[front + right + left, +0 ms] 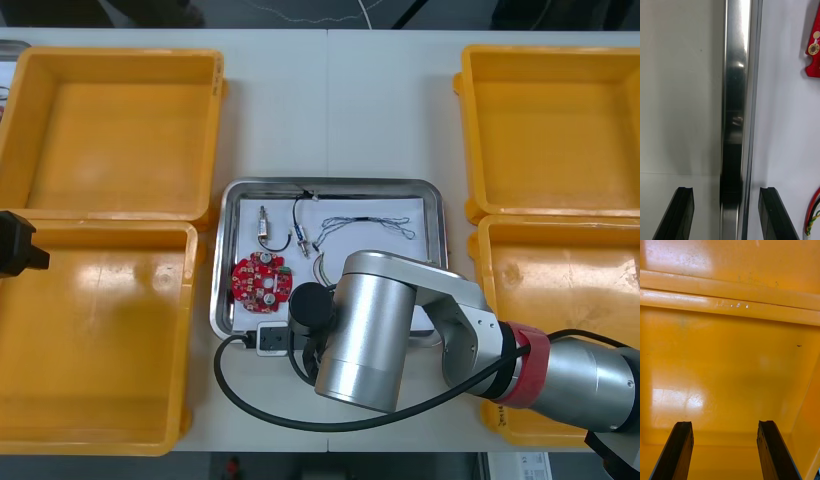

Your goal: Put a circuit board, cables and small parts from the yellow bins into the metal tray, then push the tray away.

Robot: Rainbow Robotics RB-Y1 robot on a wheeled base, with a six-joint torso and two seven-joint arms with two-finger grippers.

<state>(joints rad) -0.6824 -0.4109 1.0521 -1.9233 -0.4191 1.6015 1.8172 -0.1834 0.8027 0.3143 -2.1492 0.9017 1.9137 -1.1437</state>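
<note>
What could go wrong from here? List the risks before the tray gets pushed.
1. The right gripper stands open astride the near rim of the metal tray. A push through one finger alone could skew the tray toward a yellow bin.
2. The finger inside the tray is close to the red and yellow cable and might snag it.
The left gripper hangs open over a left bin, so it poses little risk.

A pale table in a dark room

The light table (330, 120) is smooth and almost white, with a thin line (327, 100) running from 12 o'clock toward the middle. Past its far edge, at 12 o'clock, the floor (450, 12) is dark, and a thin white cord (305, 12) curls there.
</note>
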